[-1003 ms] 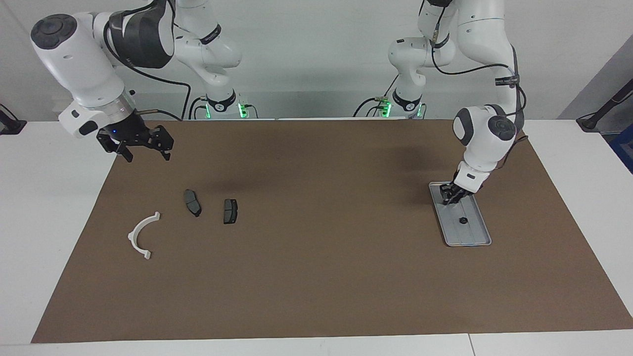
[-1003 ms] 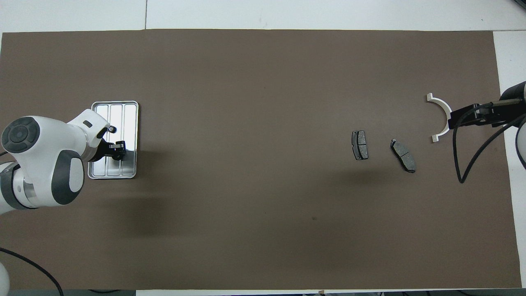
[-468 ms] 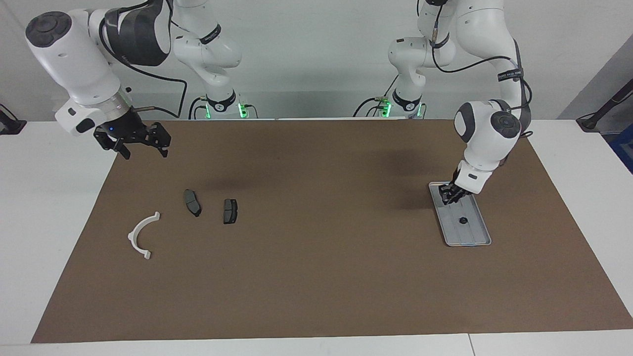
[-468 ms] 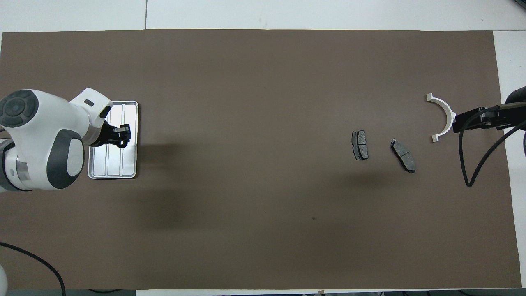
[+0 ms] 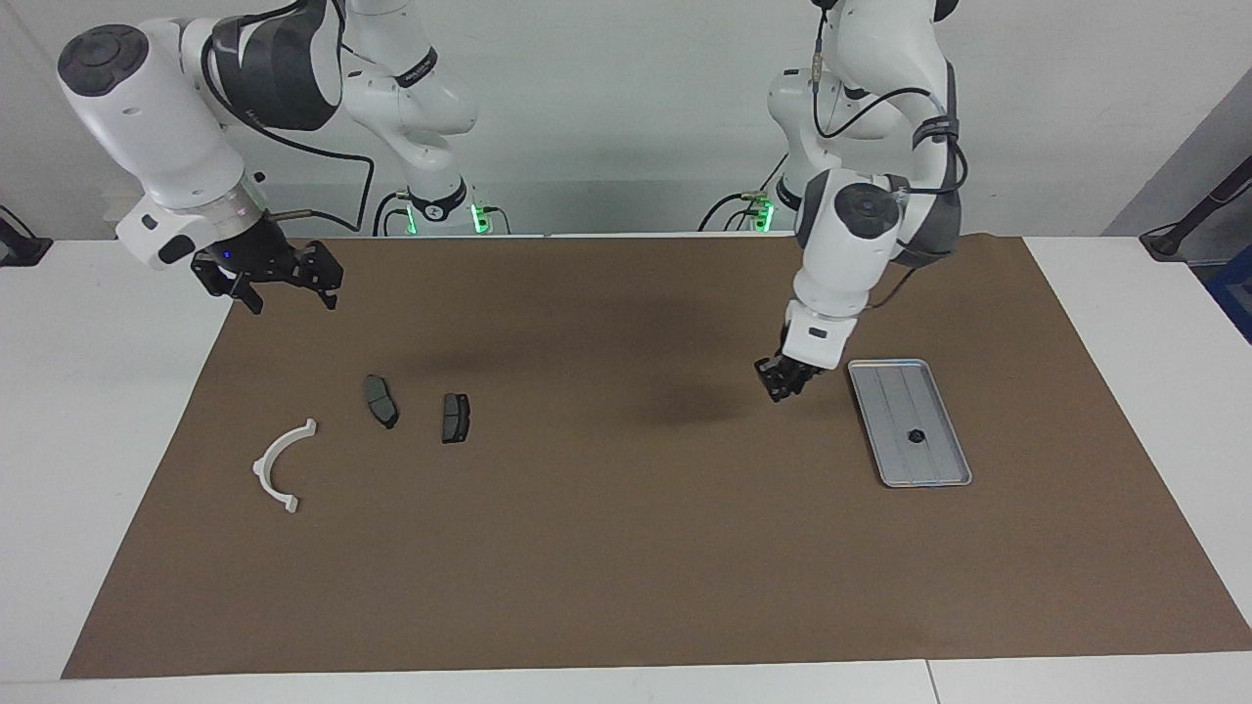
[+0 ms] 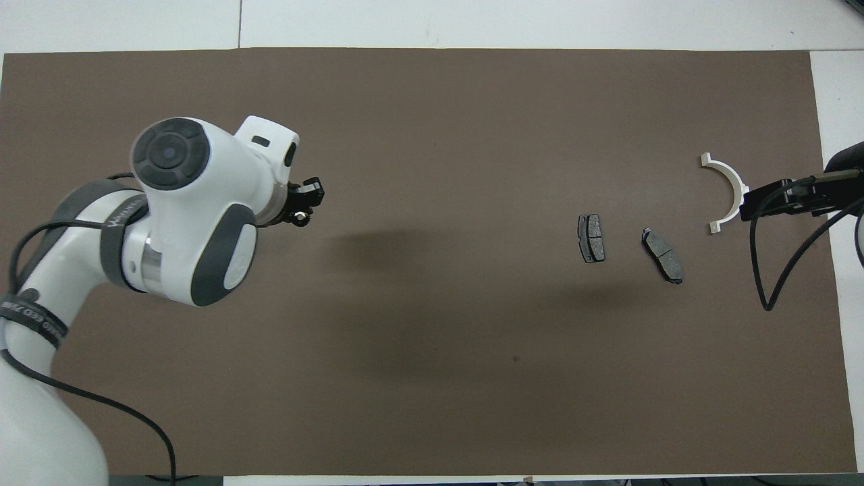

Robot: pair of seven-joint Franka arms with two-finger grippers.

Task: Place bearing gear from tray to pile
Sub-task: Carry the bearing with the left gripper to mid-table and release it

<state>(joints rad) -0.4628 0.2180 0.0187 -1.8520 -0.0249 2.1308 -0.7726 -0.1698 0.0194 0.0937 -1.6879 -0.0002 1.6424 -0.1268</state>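
Tray [image 5: 941, 460]: silver, lengthwise ridges. Gear [image 5: 916, 435] on tray: black. Two plates [image 5: 381, 401] [image 5: 456, 418]: dark grey. Arc bracket [image 5: 277, 463], at 8 o'clock from the plates in the facing view: white. Mat [image 5: 626, 548]: plain brown. Tabletop [image 5: 88, 391]: white. Arms: white, grey joints; claws black.

- Left arm: I see it bent at the elbow, forearm sloping down from its base, wrist pointing downward.
- Left claw [image 5: 784, 381]: raised in the air, fingers drawn in tight on a small dark gear [image 6: 300, 217], tips aimed down.
- Right arm: waiting, folded high at its own end of the table.
- Right claw [image 5: 284, 290]: raised, fingers spread wide, nothing between them.
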